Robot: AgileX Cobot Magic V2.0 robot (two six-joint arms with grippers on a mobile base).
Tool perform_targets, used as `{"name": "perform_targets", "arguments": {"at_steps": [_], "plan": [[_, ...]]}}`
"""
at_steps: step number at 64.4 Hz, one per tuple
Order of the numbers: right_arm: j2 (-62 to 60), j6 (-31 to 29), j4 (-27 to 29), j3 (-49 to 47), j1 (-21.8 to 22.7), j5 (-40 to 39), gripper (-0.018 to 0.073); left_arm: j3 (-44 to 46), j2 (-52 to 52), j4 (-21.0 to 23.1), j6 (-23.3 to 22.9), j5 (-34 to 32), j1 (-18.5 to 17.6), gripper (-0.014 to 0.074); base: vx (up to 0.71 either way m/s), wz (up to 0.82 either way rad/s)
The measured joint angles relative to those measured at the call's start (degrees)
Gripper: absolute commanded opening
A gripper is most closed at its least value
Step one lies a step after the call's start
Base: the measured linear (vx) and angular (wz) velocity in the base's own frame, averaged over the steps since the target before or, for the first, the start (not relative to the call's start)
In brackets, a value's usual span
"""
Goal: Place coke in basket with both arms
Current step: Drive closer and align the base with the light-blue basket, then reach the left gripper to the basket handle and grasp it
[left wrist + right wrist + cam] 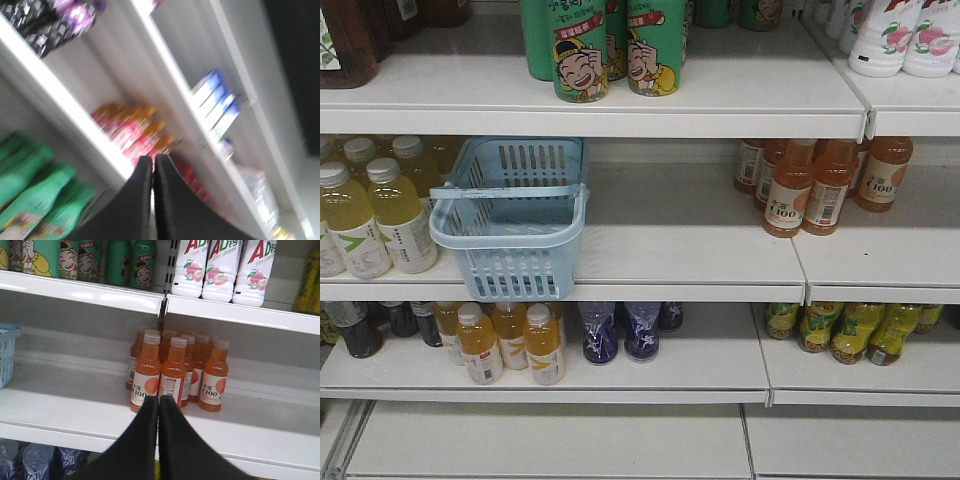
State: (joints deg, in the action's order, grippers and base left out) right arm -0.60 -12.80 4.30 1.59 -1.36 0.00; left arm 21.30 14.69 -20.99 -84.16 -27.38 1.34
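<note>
The basket, light blue with slotted sides, stands upright on the middle shelf towards the left, at the near edge, and its front wall slightly overhangs the shelf lip. Its flat band handle lies across the open top. Just left of it stand pale yellow drink bottles with white caps. Well apart to the right, on the same level, is a cluster of orange C100 bottles.

On the shelf above, green bottles with a cartoon face stand over the basket, and white AD bottles are at the far right. On the shelf below, orange juice bottles stand under the basket, with dark blue bottles beside them and yellow-green bottles to the right.

The right gripper has its two black fingers pressed together with nothing between them. It points at the orange C100 bottles without touching them. A corner of the basket shows at the left edge of that view.

The left gripper is closed and empty too, its fingers meeting along a thin line. Its view is tilted and blurred. It shows white shelving with green bottles at lower left, red and orange packs in the middle and blue-and-white boxes to the right.
</note>
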Motion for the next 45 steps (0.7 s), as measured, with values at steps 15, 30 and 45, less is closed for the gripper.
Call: {"name": "perform_targets", "arguments": {"at_steps": [15, 30, 45], "plan": [[0.0, 0.0, 0.0, 0.0, 0.0, 0.0, -0.0002, -0.1, 18.9, -6.9, -7.8, -2.7, 0.0, 0.0213, 0.00, 0.00], [0.0, 0.0, 0.0, 0.0, 0.0, 0.0, -0.0002, -0.1, 42.0, -7.1, -9.0, -16.7, 0.0, 0.0454, 0.00, 0.00], [0.0, 0.0, 0.0, 0.0, 0.0, 0.0, -0.0002, 1.8, 62.6, -3.6, -9.5, -29.5, 0.0, 0.0484, 0.00, 0.00]]}}
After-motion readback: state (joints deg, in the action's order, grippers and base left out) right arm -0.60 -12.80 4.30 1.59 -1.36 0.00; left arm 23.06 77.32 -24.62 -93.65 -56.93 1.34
